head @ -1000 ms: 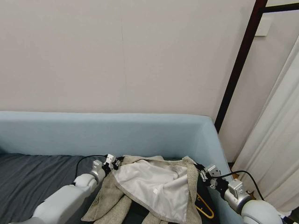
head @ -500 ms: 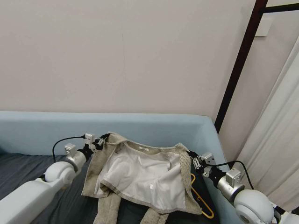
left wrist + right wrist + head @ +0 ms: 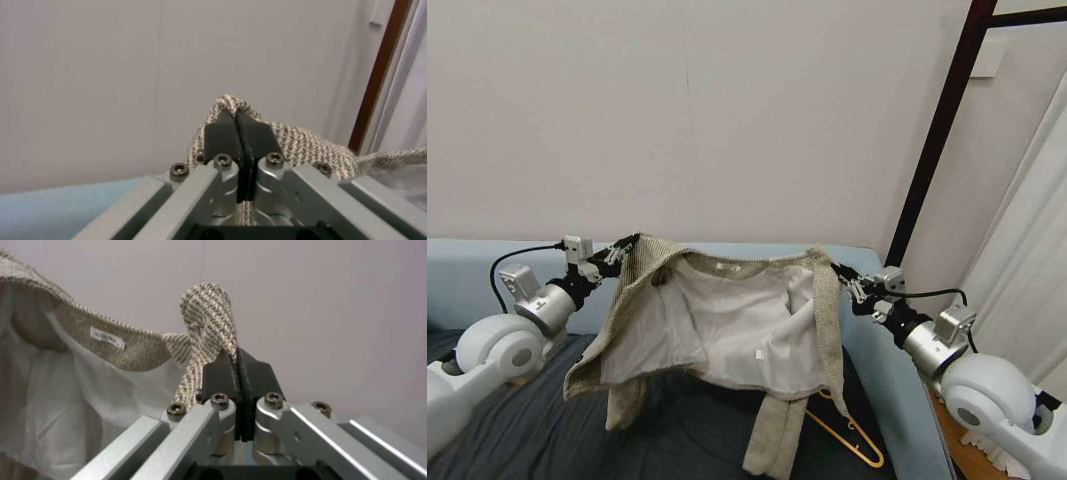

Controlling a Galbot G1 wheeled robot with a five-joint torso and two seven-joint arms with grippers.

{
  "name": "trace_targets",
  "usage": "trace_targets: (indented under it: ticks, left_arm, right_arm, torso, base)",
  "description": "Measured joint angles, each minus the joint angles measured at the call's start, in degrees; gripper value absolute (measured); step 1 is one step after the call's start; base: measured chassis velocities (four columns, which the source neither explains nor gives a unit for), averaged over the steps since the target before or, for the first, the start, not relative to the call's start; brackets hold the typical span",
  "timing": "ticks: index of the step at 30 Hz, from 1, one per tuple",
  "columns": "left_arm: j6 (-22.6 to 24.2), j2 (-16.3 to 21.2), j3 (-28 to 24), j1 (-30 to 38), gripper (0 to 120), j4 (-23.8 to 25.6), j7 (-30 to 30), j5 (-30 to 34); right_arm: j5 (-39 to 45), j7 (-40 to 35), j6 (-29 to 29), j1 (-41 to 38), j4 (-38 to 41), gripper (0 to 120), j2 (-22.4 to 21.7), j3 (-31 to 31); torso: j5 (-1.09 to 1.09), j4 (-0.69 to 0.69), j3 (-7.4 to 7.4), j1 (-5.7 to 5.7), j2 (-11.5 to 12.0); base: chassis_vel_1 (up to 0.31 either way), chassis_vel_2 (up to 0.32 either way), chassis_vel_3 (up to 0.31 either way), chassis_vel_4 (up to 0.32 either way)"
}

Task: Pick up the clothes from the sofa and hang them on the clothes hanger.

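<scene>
White arms (image 3: 487, 350), black cables (image 3: 537, 248), silver left claw (image 3: 237, 118), black pads (image 3: 223, 135).

Backdrop around your work: wall, wall plate, curtain, floor.

You have a plain off-white painted wall (image 3: 677, 120) across the whole background, with a thin vertical seam line (image 3: 687, 100) running down it a little left of centre. High on the right, a small pale rectangular wall plate (image 3: 990, 58) sits flat on that wall. A white, softly pleated fabric curtain (image 3: 1027, 290) hangs down the right edge in front of the wall. At its foot, in the lower right corner, you can see a strip of brown floor (image 3: 947, 440).
</scene>
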State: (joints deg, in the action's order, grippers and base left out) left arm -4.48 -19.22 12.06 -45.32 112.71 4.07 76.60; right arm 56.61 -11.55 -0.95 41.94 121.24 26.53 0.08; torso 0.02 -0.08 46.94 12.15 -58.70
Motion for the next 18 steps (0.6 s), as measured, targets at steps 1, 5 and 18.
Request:
trace_targets:
  ticks: [1, 5, 18]
  left_arm:
    - [0.05, 0.86, 2.62, -2.10, 0, 1.55, 0.38, 0.37]
    - [0.64, 2.63, 9.04, -7.65, 0, 6.57, 2.13, 1.72]
    - [6.52, 4.72, 19.68, -12.00, 0, 11.87, 11.86, 7.94]
  right_arm:
    - [0.79, -0.25, -0.19, 0.42, 1.17, 0, -0.64, 0.60]
    - [2.52, -0.74, -0.84, 2.00, 4.63, 0, -1.80, 2.04]
    - [7.64, -3.17, -1.76, 2.39, 11.68, 0, -3.70, 3.79]
  torso:
    - [-0.03, 0.01, 0.00, 0.00, 0.00]
    - [-0.01, -0.01, 0.00, 0.00, 0.00]
    - [-0.02, -0.02, 0.00, 0.00, 0.00]
  base:
    - [0.000, 0.000, 0.000, 0.000]
    - [0.000, 0.000, 0.000, 0.000]
    - [0.000, 0.000, 0.000, 0.000]
